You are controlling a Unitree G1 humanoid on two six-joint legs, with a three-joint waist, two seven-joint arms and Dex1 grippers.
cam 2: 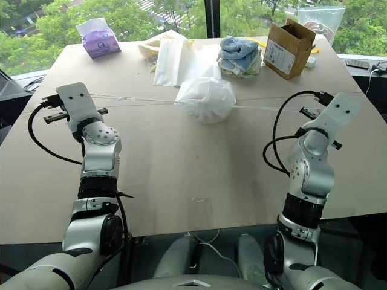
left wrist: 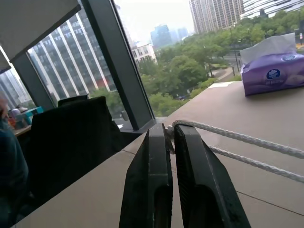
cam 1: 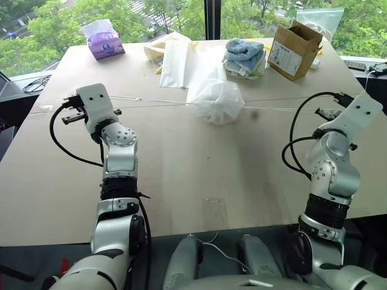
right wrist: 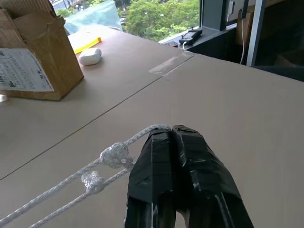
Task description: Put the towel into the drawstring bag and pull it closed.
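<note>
The white drawstring bag [cam 1: 215, 100] lies in the middle of the table, bulging round with its mouth gathered. The towel is hidden; I cannot see inside the bag. One white cord [cam 1: 151, 101] runs taut from the bag to my left gripper [left wrist: 169, 135], which is shut on the cord's looped end. A second pair of cords [cam 1: 272, 109] stretches the other way to my right gripper [right wrist: 171, 133], shut on their end just past two knots [right wrist: 114, 155]. Both grippers hover above the table, far apart on either side of the bag.
Behind the bag lie flat white and cream bags [cam 1: 178, 63], a stack of blue and pale towels [cam 1: 244, 57] and a cardboard box [cam 1: 294, 48]. A purple tissue pack [cam 1: 104, 40] stands at the far left. The table [cam 1: 199, 175] has bare room in front.
</note>
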